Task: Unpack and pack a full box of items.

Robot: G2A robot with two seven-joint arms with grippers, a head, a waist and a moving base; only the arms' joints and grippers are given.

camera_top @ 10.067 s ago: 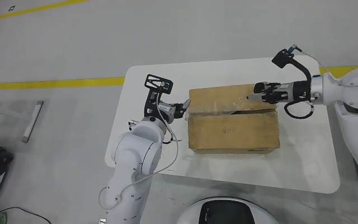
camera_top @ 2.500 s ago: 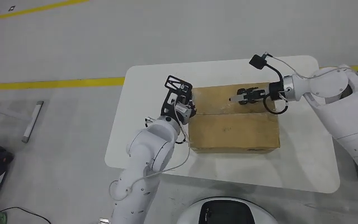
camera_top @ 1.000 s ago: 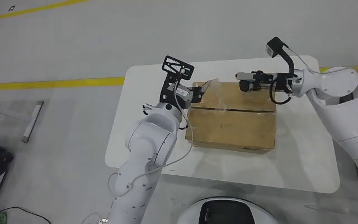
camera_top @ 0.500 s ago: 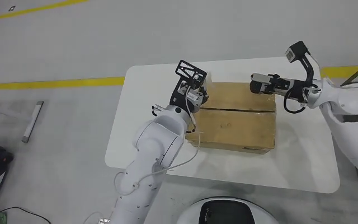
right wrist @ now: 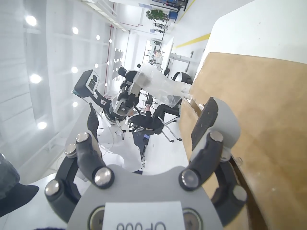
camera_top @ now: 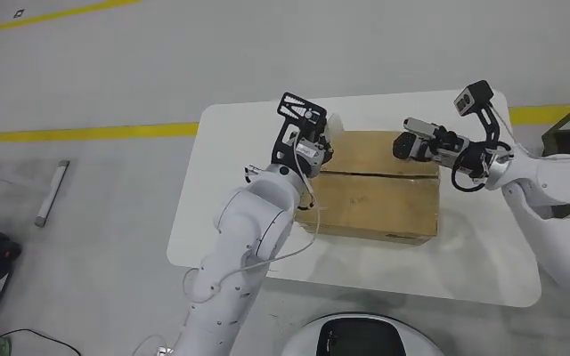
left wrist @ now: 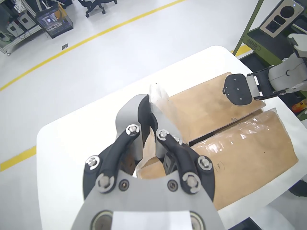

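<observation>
On the white bench (camera_top: 223,169), the left claw (camera_top: 322,141) sits at the box's far left corner. It is pinching a strip of clear tape (left wrist: 160,101) that runs up from the left end of the box's seam. The cardboard box (camera_top: 374,205) lies in the middle of the bench, flaps down, with a dark seam along its top. At its far right end the right claw (camera_top: 407,145) hangs spread over the far flap; whether it touches cannot be told.
</observation>
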